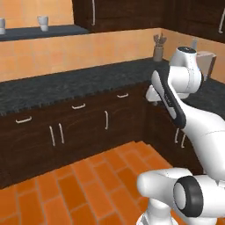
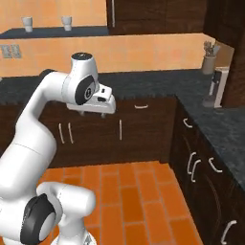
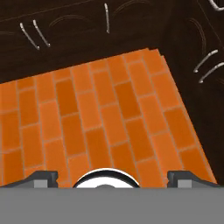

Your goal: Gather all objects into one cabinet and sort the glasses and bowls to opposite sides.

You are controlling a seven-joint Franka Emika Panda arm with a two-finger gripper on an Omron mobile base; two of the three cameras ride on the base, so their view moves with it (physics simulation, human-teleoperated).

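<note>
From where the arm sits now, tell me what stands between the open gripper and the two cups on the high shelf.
Nothing visible blocks it. The gripper points down at the floor; the cups stand far off on the shelf beyond the counter.

The floor (image 3: 105,113) is made of orange bricks, and dark brown low cupboards (image 1: 66,132) with short silver handles stand along it at 12 o'clock and at 3 o'clock. A dark speckled counter (image 1: 66,85) lies on top of the cupboards, with an orange tiled wall (image 1: 79,50) behind it. In the corner at 1 o'clock a grey pot of kitchen tools (image 2: 208,60) stands on the counter, and a white and black machine (image 2: 216,88) stands near it, at 3 o'clock.
</note>
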